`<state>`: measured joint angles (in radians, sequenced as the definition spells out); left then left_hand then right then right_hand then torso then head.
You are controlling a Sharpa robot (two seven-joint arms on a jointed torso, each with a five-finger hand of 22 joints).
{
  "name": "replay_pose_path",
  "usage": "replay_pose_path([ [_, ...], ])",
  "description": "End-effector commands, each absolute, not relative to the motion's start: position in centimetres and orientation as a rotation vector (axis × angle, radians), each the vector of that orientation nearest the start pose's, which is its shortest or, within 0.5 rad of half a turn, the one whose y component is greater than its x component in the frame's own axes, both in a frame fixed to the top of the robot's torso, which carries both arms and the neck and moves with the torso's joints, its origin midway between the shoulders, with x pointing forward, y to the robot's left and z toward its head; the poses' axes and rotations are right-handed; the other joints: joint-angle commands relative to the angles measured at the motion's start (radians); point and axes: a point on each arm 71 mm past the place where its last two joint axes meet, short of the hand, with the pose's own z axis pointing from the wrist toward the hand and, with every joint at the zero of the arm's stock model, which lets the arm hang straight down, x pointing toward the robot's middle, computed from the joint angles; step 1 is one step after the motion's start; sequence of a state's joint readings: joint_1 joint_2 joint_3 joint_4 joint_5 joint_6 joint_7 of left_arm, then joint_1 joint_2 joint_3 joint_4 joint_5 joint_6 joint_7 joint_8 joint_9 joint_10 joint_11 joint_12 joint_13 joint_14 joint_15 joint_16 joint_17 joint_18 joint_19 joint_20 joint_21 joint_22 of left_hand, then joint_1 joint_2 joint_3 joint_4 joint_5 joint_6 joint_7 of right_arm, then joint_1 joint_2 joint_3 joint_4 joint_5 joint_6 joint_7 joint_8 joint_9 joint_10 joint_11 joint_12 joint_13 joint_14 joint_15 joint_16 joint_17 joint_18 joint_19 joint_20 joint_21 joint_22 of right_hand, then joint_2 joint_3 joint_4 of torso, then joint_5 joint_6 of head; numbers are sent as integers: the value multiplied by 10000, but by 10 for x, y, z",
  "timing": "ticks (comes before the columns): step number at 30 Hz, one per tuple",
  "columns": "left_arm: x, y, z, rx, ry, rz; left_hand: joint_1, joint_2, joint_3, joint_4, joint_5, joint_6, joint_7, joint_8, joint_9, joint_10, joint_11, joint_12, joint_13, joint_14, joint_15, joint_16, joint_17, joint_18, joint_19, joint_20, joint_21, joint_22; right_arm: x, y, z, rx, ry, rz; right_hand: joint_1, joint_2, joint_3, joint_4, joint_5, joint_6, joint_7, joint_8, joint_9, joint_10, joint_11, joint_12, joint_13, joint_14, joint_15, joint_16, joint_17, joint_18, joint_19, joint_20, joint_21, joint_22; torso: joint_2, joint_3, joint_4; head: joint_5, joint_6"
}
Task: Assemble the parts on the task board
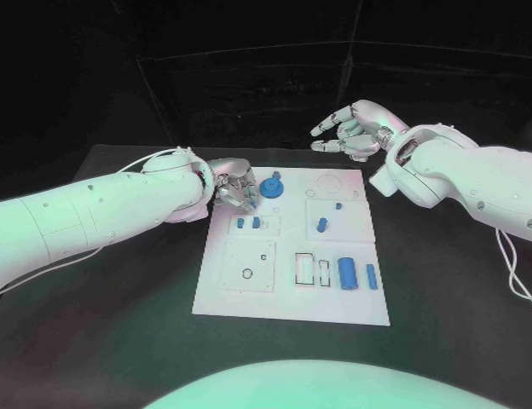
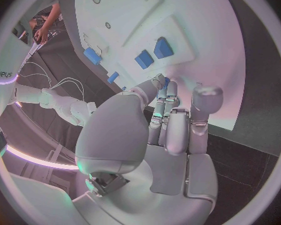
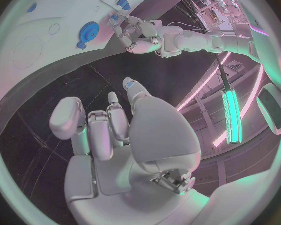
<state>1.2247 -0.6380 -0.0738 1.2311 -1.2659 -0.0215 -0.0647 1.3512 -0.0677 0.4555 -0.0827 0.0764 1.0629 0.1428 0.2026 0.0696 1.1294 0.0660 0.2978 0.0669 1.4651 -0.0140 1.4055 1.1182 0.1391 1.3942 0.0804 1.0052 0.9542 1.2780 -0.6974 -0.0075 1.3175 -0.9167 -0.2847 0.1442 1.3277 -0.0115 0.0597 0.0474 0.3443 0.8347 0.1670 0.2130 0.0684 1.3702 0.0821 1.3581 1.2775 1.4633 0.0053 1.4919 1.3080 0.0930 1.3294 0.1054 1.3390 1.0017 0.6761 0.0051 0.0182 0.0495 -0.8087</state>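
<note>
Operator, some things were hard to read at this moment. Your left hand [image 1: 233,189] covered the far-left corner of the white board [image 1: 293,298], so you could not see what lay under its palm. In the left wrist view its fingertips [image 2: 167,87] rested on or just above the board beside two small blue blocks [image 2: 154,53]; whether they pinched anything I cannot tell, because the fingers hid the contact.

Your right hand [image 1: 355,128] hung over the black table [image 1: 118,341] behind the far edge of the board, well apart from it. Its fingers were spread and gently curved, and they held nothing.

On the board, a blue gear [image 1: 274,187] lay just beside the left hand, and in the right wrist view it [image 3: 88,31] showed next to that hand's fingers. A small blue peg [image 1: 321,225] stood near the middle of the board. Two blue cylinders [image 1: 347,273] lay side by side in the near-right part, next to a rectangular slot [image 1: 305,268]. The small marks on the board were too small to read.

The table was black and matt, and white cables [image 1: 518,281] hung from your arms. The room behind was dark.
</note>
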Motion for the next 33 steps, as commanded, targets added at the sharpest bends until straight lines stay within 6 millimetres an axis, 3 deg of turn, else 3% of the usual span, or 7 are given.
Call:
replay_pose_path([
  [1, 528, 175, -222, 1191, 20158, -6631, -50, -138, 69, -29, -1, -202, 15, -161, -48, -5, 66, -92, 12, 136, 26, 8, -23, -122, 17, 53, 80, 67, 537, -181, -140, 2064, 15882, 10535, -2, 135, -18, 53, 62, -7, 11, 37, -11, -37, -40, -7, -2, 682, -65, -54, 774, 114, -48, -21, -43, -11, 1, -1, -14, 2, -6],
  [8, 528, 174, -223, 1196, 20195, -6605, -237, -289, 113, -17, -6, -696, 37, -540, -69, -210, 124, -320, -8, 115, 78, -3, -84, -119, -20, 102, 94, 110, 537, -182, -140, 2069, 15880, 10529, -2, 135, -18, 53, 62, -7, 11, 37, -11, -37, -40, -7, -2, 682, -65, -54, 774, 114, -48, -21, -43, -11, 1, 4, 0, -7, -12],
  [24, 529, 178, -222, 965, 19892, -6495, -348, -471, 187, -56, -7, -1152, 110, -872, -62, -482, 192, -582, -13, 108, 127, -3, -135, -116, -44, 150, 136, 192, 537, -186, -140, 2122, 15847, 10444, 13, 126, -7, 53, 106, -1, 7, 55, -11, -222, -42, -192, -244, 638, -67, -149, 580, 173, -188, -22, -188, -339, -11, -1, 15, -12, 27],
  [27, 528, 182, -221, 884, 19784, -6475, -398, -556, 178, -64, -8, -1254, 108, -937, -55, -694, 235, -709, -25, 107, 158, -9, -163, -112, -62, 172, 112, 179, 537, -189, -140, 2183, 15898, 10351, 56, 115, 40, 53, 122, -2, -13, 84, -13, -962, -66, -1035, -1280, 570, -85, -302, 324, 250, -377, -43, -415, -776, -18, -4, 10, 5, 43],
  [30, 527, 187, -219, 696, 19674, -6512, -640, -786, -81, 14, -35, -1416, 77, -1028, -48, -968, 285, -819, -13, 117, 194, -18, -198, -69, -115, 207, -74, -5, 538, -193, -142, 2257, 16038, 10191, 172, 88, 190, 33, 133, -2, -52, 116, -13, -2402, -124, -3112, -3600, 438, -150, -617, -163, 369, -689, -90, -843, -1528, -28, -11, 23, 1, 78],
  [33, 526, 192, -218, 515, 19543, -6566, -787, -914, -405, 88, -53, -1473, 81, -1059, -37, -1201, 303, -874, -4, 121, 203, -35, -238, -35, -144, 224, -225, -154, 538, -196, -143, 2280, 16144, 10039, 234, -12, 326, 12, 131, 48, -78, 156, -12, -2975, -160, -4518, -5102, 395, -200, -797, -388, 437, -808, -144, -1119, -1951, -32, 1, 37, 6, 104],
])
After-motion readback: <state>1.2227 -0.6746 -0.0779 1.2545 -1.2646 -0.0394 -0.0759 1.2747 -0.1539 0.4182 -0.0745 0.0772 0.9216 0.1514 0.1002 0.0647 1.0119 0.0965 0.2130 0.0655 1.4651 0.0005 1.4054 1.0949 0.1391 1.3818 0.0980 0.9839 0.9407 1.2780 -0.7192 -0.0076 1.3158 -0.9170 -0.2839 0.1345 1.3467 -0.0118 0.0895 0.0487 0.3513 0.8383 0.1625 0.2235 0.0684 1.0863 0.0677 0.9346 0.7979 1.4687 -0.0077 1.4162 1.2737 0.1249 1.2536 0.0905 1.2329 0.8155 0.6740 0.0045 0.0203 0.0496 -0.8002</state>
